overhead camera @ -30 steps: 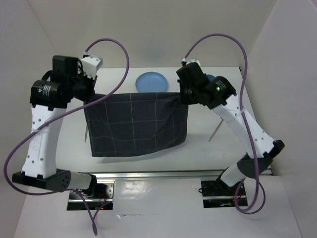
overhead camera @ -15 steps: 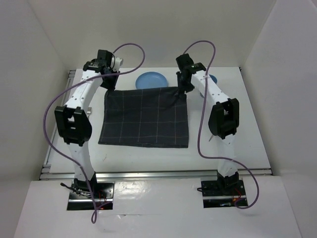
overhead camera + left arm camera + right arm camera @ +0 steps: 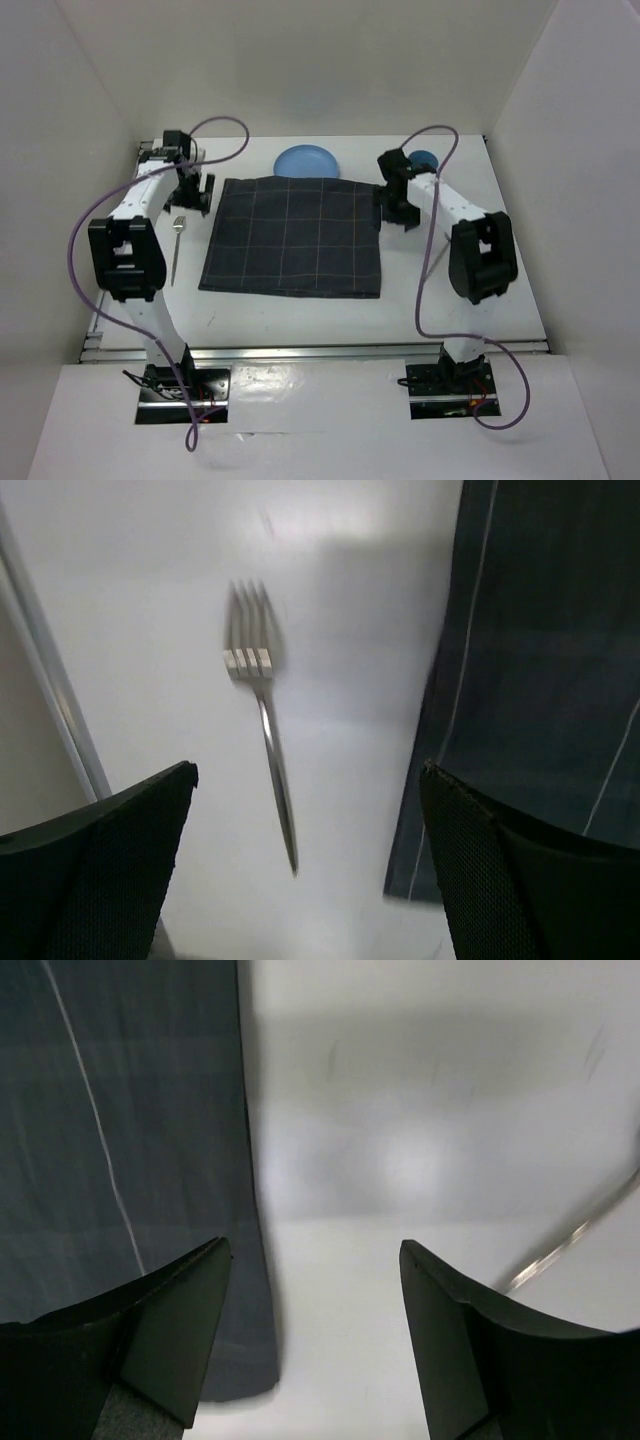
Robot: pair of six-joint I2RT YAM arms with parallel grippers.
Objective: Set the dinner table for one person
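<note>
The white desk [image 3: 300, 320] fills the top view, walled in pale panels, and a dark grey checked cloth mat [image 3: 292, 238] lies flat at its middle. A round blue plate [image 3: 305, 162] sits at 12 o'clock from the mat, right against its far edge. A metal fork [image 3: 176, 245] lies on the bare desk at 9 o'clock from the mat, just beside it and not touching, with its tines toward 12 o'clock. A small blue cup [image 3: 425, 158] shows at about 1 o'clock, partly hidden behind the right arm.

The left end effector [image 3: 307, 780] hangs over the desk near the mat's 10 o'clock corner. It is spread wide and grasps nothing, with the fork and the mat's edge in view below it. The right end effector [image 3: 312, 1250] hangs near the 2 o'clock corner, also released and empty, above the mat's right edge and bare desk. A thin shiny utensil handle [image 3: 570, 1240] lies at 3 o'clock in the right wrist view; its kind cannot be told.
</note>
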